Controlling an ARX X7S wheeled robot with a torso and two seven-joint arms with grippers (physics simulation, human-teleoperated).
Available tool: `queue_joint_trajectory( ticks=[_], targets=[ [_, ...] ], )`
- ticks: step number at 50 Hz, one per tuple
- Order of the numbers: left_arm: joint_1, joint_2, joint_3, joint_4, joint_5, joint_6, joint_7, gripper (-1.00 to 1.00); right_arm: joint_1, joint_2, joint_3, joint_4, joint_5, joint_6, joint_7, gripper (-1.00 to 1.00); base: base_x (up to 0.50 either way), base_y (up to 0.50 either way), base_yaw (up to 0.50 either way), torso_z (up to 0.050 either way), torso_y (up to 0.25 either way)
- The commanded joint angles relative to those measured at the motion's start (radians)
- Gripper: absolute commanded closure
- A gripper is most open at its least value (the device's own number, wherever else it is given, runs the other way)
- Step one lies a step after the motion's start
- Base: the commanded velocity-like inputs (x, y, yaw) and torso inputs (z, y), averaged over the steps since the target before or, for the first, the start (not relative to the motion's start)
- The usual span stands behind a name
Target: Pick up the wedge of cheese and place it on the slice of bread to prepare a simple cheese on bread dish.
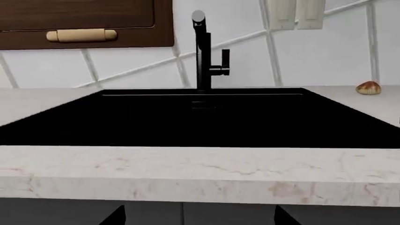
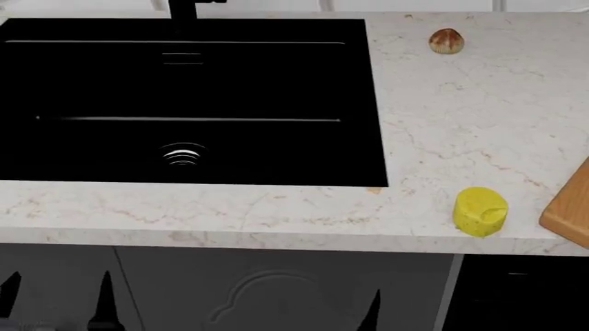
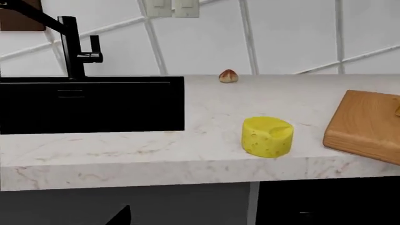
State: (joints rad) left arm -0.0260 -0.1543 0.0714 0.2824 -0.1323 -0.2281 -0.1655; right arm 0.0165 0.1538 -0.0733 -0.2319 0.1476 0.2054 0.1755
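Scanning head view: one small bright yellow rounded wedge of cheese [image 2: 481, 211] with pitted surface, resting on the pale veined marble countertop [image 2: 460, 117] close to the front edge, right of the black rectangular sink [image 2: 184, 96].
Cheese axis: squat and stubby, no clear long axis; notch on the upper face, toward the counter's front edge.
Cheese neighbours: just beside, not touching, the corner of one light wooden cutting board [image 2: 570, 214] at the right border; well apart from one small brown striped nut-like object [image 2: 446, 41] near the back wall.
Bread: only an edge showing, on the cutting board at the right border of the right wrist view.
Arms in head view: only dark pointed tips low in front of the grey cabinet fronts [image 2: 276, 289]; spread or pressed together, cannot tell.

Left wrist view: facing the sink [image 1: 200, 117] level with the counter edge; one black tall faucet [image 1: 206, 51] centred behind it; one brown cabinet door with a pale wooden handle [image 1: 81, 35] on the white tiled wall; nut-like object [image 1: 368, 87] far off on the counter.
Left gripper: two dark finger slivers at the frame edge, state cannot tell.

Right wrist view: cheese [image 3: 267, 136] upright on the counter near its front edge, notch on the top face; cutting board [image 3: 368, 124] just beside it; nut-like object [image 3: 229, 76] behind; faucet [image 3: 75, 47] and sink [image 3: 93, 105] off to the side.
Right gripper: one dark sliver at the frame edge, state cannot tell; nothing pinched in sight.
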Motion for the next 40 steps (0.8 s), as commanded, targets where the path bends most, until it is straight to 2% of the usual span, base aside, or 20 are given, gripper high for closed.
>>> queue_joint_trajectory(
  ticks=[1,8,18,30,40],
  targets=[
    [-0.039,-0.033,-0.016,0.213,-0.038,-0.195,-0.035,-1.0,0.039,0.046,0.032,-0.182,0.035,0.17,0.043,-1.0,0.0,0.0,0.0,0.0,0.0],
    [-0.071,-0.049,-0.015,0.261,-0.051,-0.247,-0.045,-1.0,0.075,0.071,0.047,-0.246,0.056,0.235,0.047,-1.0,0.0,0.0,0.0,0.0,0.0],
    [-0.145,-0.065,-0.007,0.418,-0.078,-0.425,-0.075,-1.0,0.123,0.112,0.071,-0.315,0.062,0.302,0.06,-1.0,0.0,0.0,0.0,0.0,0.0],
    [-0.316,-0.077,-0.033,0.476,-0.129,-0.576,-0.087,-1.0,0.213,0.158,0.1,-0.376,0.071,0.404,0.079,-1.0,0.0,0.0,0.0,0.0,0.0],
    [-0.394,-0.08,0.009,0.489,-0.129,-0.639,-0.101,-1.0,0.34,0.201,0.104,-0.386,0.081,0.505,0.075,-1.0,0.0,0.0,0.0,0.0,0.0]
  ],
)
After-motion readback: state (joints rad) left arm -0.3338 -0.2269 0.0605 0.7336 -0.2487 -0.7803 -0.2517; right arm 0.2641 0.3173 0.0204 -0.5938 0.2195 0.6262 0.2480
